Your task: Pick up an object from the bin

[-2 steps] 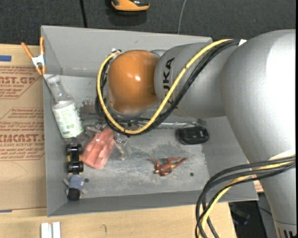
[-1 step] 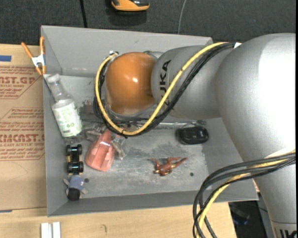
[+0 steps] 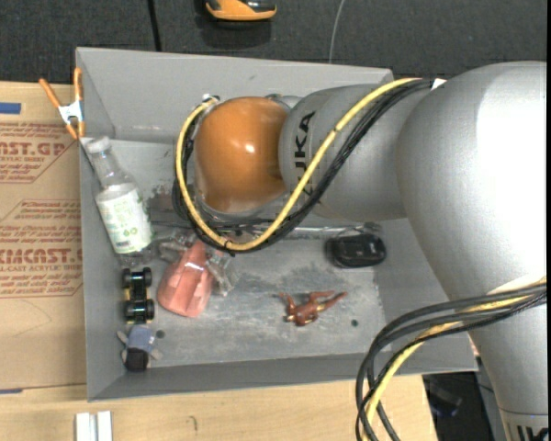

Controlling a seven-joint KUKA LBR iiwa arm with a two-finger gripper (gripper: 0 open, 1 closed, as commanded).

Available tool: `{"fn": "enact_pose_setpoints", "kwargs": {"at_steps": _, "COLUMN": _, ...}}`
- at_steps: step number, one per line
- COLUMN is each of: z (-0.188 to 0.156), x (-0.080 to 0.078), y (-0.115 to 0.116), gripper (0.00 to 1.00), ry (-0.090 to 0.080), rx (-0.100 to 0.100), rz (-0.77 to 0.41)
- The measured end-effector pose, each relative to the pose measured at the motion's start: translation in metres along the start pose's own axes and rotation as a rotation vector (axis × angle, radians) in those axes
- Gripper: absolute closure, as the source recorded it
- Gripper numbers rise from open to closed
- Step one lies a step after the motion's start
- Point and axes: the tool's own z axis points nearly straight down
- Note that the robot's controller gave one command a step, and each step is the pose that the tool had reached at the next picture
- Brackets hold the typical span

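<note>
Item: pink plastic cup-like piece (image 3: 185, 288), lying on its side on the floor of the bin (image 3: 257, 343).
Position: just beside the hand (image 3: 205, 249), at its 7 o'clock. The hand sits beneath the arm's orange cover (image 3: 239, 154); apart or together cannot be told.
Nearby: clear labelled bottle (image 3: 121, 211) at 10 o'clock; black toy car (image 3: 139, 294) at 8 o'clock; orange-brown toy lizard (image 3: 310, 307) at 4 o'clock.

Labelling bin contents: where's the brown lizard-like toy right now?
The brown lizard-like toy lies flat on the bin floor in the lower middle of the camera view, right of the pink object and below-left of the black oval thing.
</note>
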Motion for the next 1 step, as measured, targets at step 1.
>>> {"fn": "enact_pose_setpoints", "kwargs": {"at_steps": 1, "z": -0.0431, "x": -0.0005, "y": 0.0013, "gripper": 1.00, "ry": 0.010, "rx": -0.010, "rz": 0.001}}
